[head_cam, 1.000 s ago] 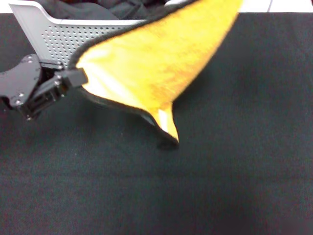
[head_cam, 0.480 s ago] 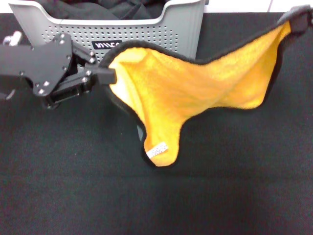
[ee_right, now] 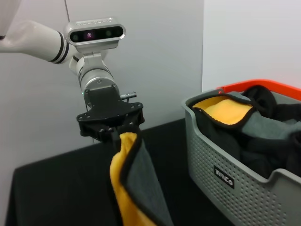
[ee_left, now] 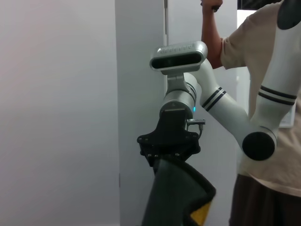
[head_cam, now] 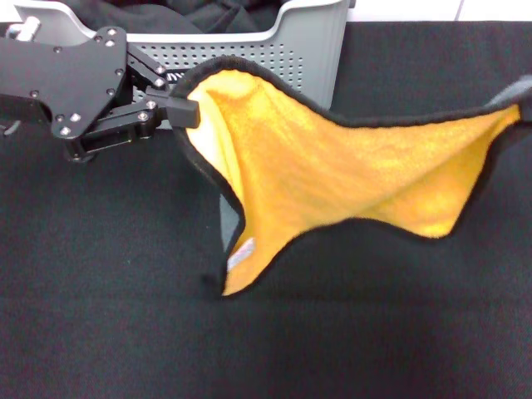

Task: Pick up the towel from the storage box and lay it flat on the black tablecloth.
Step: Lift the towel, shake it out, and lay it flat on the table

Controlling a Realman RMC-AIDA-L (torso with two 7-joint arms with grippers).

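The towel hangs orange-yellow face up, stretched between my two grippers above the black tablecloth. My left gripper is shut on its left corner, in front of the storage box. The towel's right corner runs off the head view's right edge. In the left wrist view my right gripper is shut on the towel. The right wrist view shows the left gripper pinching the towel, grey face outward. The sagging low corner with the white label is near the cloth.
The storage box holds a black fabric bundle and another orange-and-grey cloth. An orange-red rim shows behind the box. A person stands beside the right arm.
The towel has come out of the box and spread wide. In the last half second its right corner came down and forward, the left gripper shifted back towards the box, and the hanging corner swung left.
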